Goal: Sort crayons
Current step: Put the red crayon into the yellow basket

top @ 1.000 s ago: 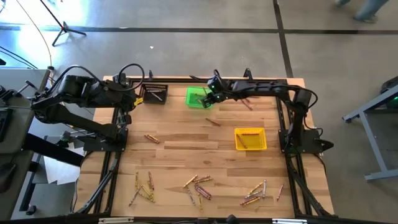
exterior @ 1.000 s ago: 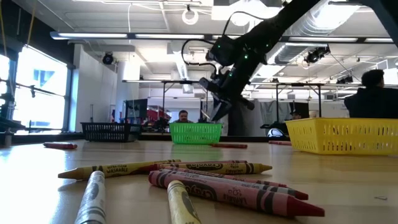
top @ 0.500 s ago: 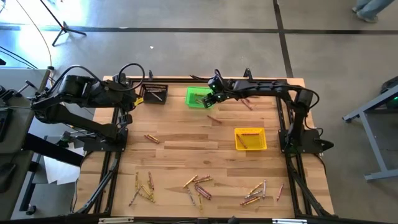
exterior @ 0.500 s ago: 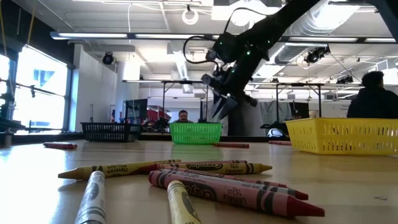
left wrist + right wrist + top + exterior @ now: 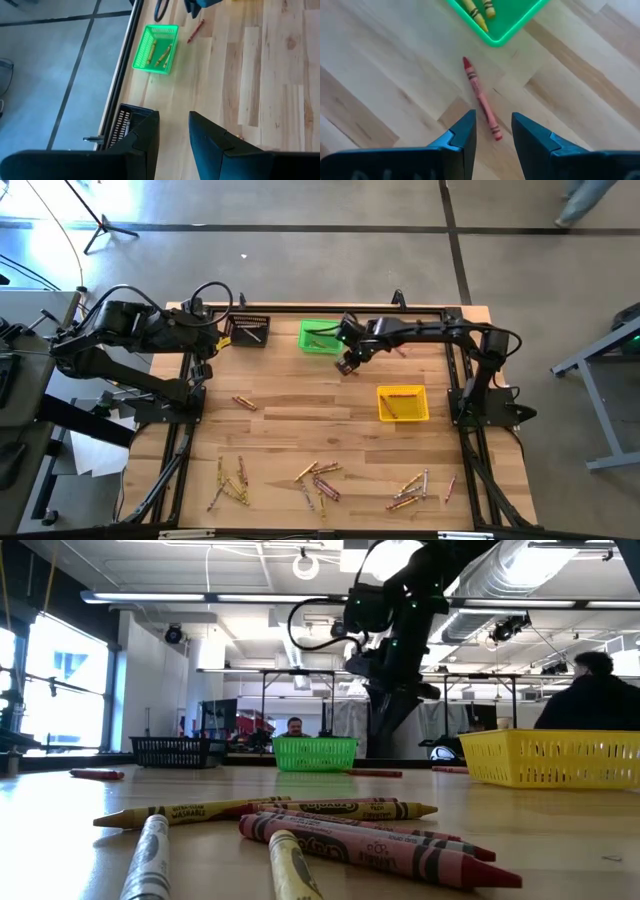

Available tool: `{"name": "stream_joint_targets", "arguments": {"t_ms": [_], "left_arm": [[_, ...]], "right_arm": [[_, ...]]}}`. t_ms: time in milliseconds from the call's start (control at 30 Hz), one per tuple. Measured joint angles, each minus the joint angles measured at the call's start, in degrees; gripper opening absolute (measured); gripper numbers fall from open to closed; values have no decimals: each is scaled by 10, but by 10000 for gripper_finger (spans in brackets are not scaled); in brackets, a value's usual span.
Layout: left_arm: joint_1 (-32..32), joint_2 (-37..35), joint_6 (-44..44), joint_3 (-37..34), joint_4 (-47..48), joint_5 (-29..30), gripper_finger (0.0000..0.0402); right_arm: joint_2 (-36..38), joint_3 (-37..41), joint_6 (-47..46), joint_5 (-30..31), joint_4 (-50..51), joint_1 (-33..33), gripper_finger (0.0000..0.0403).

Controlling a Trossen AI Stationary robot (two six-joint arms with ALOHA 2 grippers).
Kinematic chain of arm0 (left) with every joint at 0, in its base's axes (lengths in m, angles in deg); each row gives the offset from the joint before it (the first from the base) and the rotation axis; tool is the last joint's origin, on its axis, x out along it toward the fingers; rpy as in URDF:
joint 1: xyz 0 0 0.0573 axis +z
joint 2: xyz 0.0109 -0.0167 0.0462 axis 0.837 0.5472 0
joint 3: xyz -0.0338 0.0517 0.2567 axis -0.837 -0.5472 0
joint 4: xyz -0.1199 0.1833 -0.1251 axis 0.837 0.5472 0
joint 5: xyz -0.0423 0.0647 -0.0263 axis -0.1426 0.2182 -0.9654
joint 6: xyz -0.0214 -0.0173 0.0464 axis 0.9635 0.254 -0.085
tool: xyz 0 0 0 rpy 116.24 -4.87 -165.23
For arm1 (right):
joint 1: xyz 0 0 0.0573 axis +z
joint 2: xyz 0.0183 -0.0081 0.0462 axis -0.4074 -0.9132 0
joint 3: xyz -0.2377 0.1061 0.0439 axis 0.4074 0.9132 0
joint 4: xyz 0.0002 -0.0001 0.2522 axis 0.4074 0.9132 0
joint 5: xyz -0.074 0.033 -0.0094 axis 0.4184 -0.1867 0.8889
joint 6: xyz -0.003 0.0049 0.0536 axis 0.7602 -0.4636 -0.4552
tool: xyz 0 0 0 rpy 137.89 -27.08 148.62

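My right gripper (image 5: 345,364) (image 5: 493,131) hangs open, fingers pointing down, just on the near side of the green bin (image 5: 318,336). A red crayon (image 5: 481,99) lies flat on the table below it, its lower end between the fingertips, untouched. Yellow crayons (image 5: 476,14) lie in the green bin. My left gripper (image 5: 222,340) (image 5: 174,136) waits open, raised, beside the black bin (image 5: 250,330). Several loose crayons (image 5: 318,478) lie in clusters along the near edge.
A yellow bin (image 5: 402,403) with crayons stands right of centre. Two crayons lie at mid-left, and red ones (image 5: 398,346) lie at the far right. More clusters (image 5: 230,480) (image 5: 410,488) lie near the front edge. Bare wood lies between the bins and the clusters.
My right gripper has gone from over the green bin toward the table's near edge and a little right, tipping to point more steeply down. It now hangs over the red crayon on the table. The left arm kept still.
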Motion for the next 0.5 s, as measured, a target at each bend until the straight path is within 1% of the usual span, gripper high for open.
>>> {"name": "stream_joint_targets", "arguments": {"t_ms": [233,500], "left_arm": [[0,0,7,0,0,-1,91],[0,0,11,0,0,-1,91]], "right_arm": [[-14,0,46,4,6,3,108],[-40,0,62,-20,2,-13,108]]}}
